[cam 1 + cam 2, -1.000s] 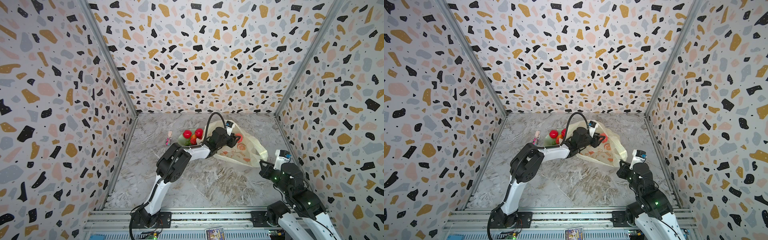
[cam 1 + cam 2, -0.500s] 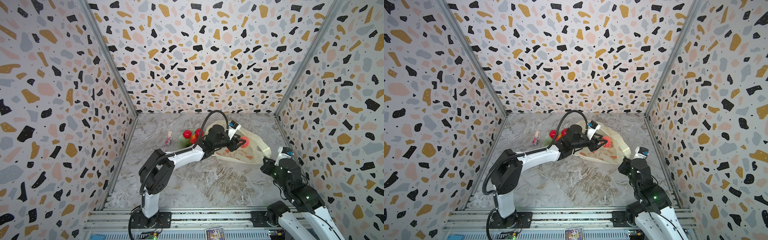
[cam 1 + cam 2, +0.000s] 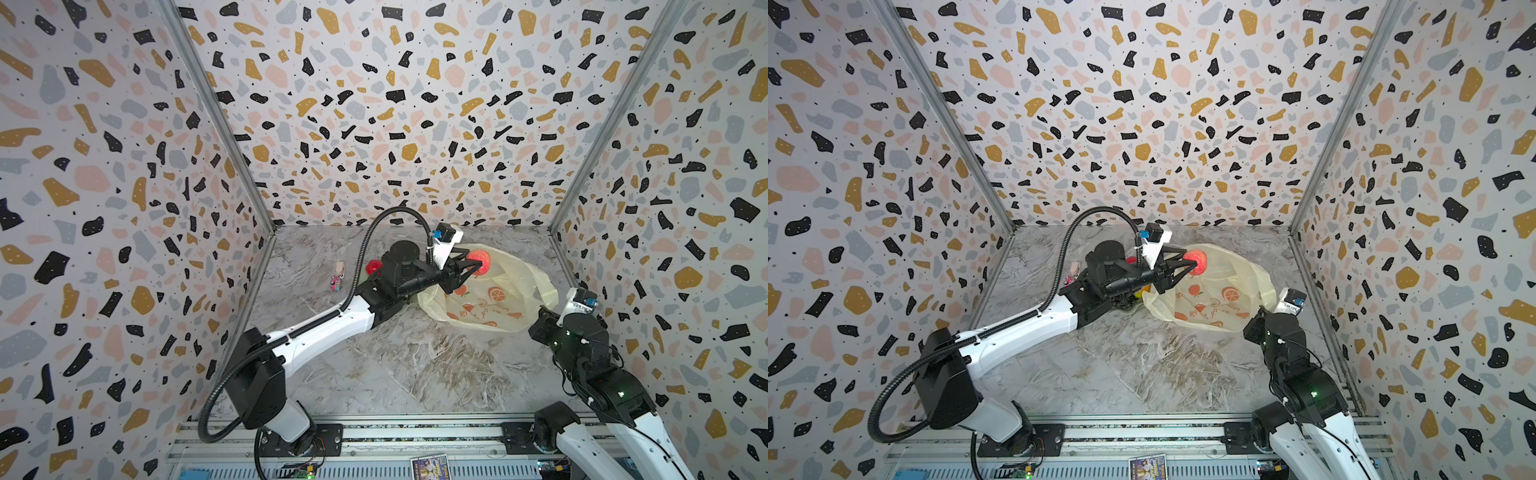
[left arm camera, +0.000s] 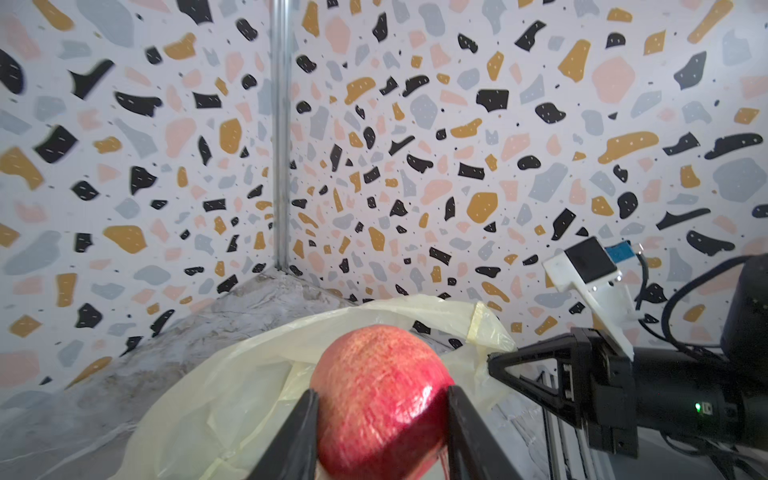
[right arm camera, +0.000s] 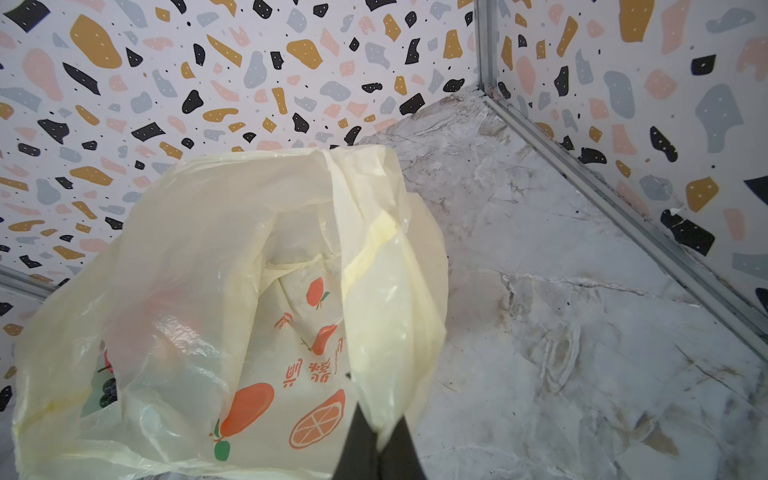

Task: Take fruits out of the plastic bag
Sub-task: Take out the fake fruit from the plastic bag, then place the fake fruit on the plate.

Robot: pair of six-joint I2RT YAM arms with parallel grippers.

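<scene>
Pinching a handle of the pale-yellow plastic bag (image 5: 249, 249), the right fingers (image 5: 357, 449) are closed tight on it, apparently to prop its mouth open on the counter (image 3: 415, 365); the left fingers (image 4: 299, 432) clamp a red peach-like fruit (image 4: 380, 374) above the bag's rim, outside it.

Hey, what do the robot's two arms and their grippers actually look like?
Both the left arm and right arm have white shells with black joint housings. The left gripper and right gripper have black, tapering triangular fingers. A white bracket with a black camera sits on each wrist. A black ribbed hose runs along the left arm; a small green light glows on the right.
</scene>
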